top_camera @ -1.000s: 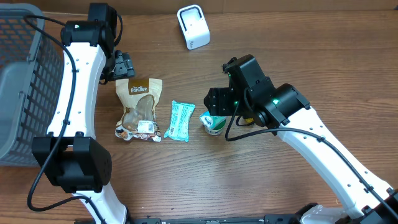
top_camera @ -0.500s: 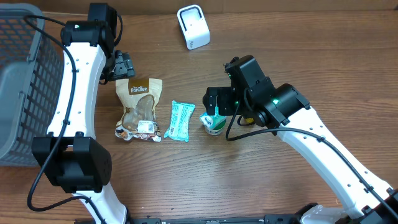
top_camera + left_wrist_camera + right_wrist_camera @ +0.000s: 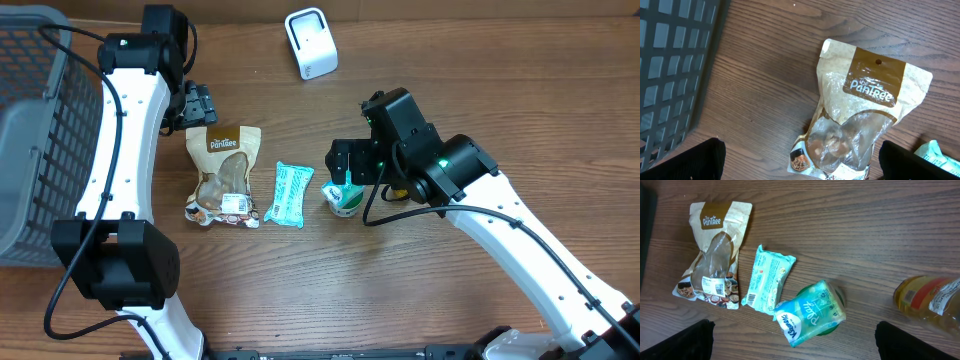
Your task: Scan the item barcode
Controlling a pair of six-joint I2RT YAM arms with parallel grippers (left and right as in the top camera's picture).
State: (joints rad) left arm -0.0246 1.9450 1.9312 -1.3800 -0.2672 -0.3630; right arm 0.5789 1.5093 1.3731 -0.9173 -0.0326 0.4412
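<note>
A green-and-white tissue pack (image 3: pixel 812 312) lies on the table over something round and green, directly below my right gripper (image 3: pixel 800 342), which is open and holds nothing. From above, the right gripper (image 3: pixel 345 170) hovers just over the tissue pack (image 3: pixel 344 199). A teal packet (image 3: pixel 291 194) and a brown snack pouch (image 3: pixel 224 175) lie to its left. My left gripper (image 3: pixel 800 165) is open above the brown snack pouch (image 3: pixel 865 115), near the pouch's top edge, and is also empty. The white scanner (image 3: pixel 311 42) stands at the back of the table.
A grey mesh basket (image 3: pixel 35 130) fills the left side, close to the left arm. A yellow bottle (image 3: pixel 932 300) lies right of the tissue pack, under the right arm from above. The teal packet (image 3: pixel 767 277) lies between pouch and tissue pack.
The right gripper's jaws have spread wider over the tissue pack. The left arm and the items have not moved.
</note>
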